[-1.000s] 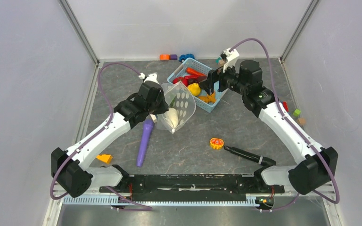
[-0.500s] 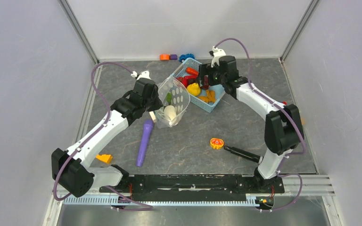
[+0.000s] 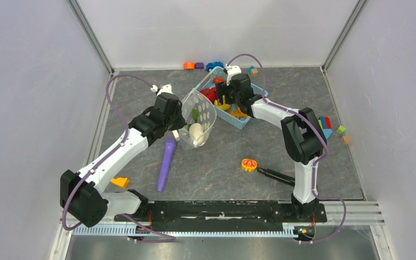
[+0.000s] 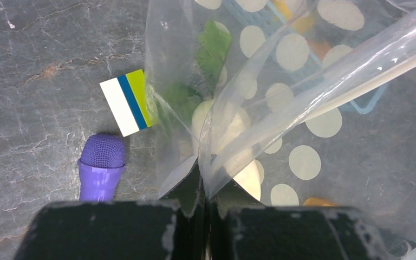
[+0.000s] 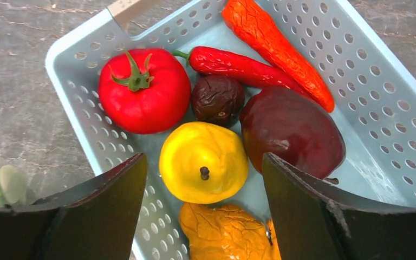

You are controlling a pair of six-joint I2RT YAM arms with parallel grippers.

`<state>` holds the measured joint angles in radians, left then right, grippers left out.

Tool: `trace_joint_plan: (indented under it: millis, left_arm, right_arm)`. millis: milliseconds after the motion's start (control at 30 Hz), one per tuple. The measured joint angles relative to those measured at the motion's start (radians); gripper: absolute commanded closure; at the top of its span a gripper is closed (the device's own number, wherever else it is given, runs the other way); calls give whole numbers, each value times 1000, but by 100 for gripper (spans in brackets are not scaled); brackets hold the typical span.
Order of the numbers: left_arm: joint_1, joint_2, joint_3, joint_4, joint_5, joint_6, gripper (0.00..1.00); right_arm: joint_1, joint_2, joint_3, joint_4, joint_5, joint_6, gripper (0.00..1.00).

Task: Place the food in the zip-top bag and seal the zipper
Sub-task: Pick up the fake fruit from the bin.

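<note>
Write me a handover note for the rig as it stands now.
Left gripper: shut on the edge of the zip-top bag, holding its mouth open beside the basket.
Right gripper: open, low over the basket, fingers either side of the yellow pepper, not gripping.
Done: white egg is in the bag, and a green piece shows there too.
Left: tomato, chili, carrot, maroon ball and yellow pepper are in the basket; zipper unsealed.
</note>
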<state>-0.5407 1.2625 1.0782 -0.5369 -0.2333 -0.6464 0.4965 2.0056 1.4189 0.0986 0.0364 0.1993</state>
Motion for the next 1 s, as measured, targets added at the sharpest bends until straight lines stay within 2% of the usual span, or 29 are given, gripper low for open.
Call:
trace_joint_plan:
  millis: [267,567,833,1000]
  left_arm:
    - [2,-9,-32,24,7,-1,98]
    - [2,-19,-48,39,25,-1,98]
    - [2,-27,-55,46,33,-8,98]
    - [2,-35,-66,48,34,-10,98]
  right_arm:
    - [19,55,10,35,51,-14,36]
    - [39,68,15,66,74,-6,82]
    - [51,20,-47,90,89,3,100]
    - [54,-106,-133,100,103,2,100]
